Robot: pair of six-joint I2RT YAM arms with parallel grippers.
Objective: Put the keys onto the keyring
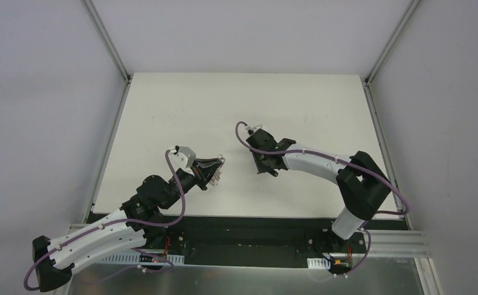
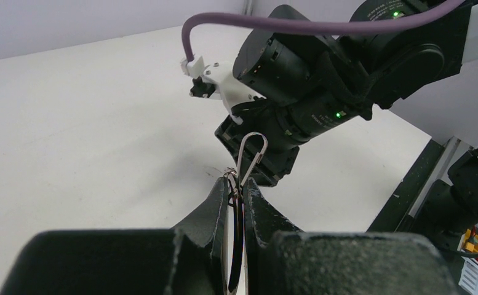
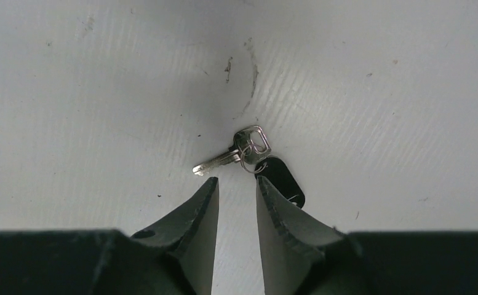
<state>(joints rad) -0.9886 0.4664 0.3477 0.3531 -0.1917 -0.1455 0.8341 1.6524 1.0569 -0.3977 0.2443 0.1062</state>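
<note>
Keyring (image 2: 251, 152): wire loop pinched between the closed jaws of the left gripper (image 2: 236, 193), left of the right gripper (image 3: 236, 184). Key (image 3: 227, 158), silver, joined to a black tag (image 3: 280, 178): lying flat on the table (image 3: 70, 92) just beyond the right gripper, whose jaws stand slightly spread.

I see a shiny silver metal key (image 3: 236, 152), a thin bright metal wire ring (image 2: 252, 155) and a matt, scuffed white table (image 3: 101, 92).

You can't see the keyring's (image 2: 242, 153) btm half — buried in the left gripper (image 2: 236, 186) — & the black key head (image 3: 279, 176) sits partly behind the right gripper's (image 3: 236, 184) finger (image 3: 282, 224).
</note>
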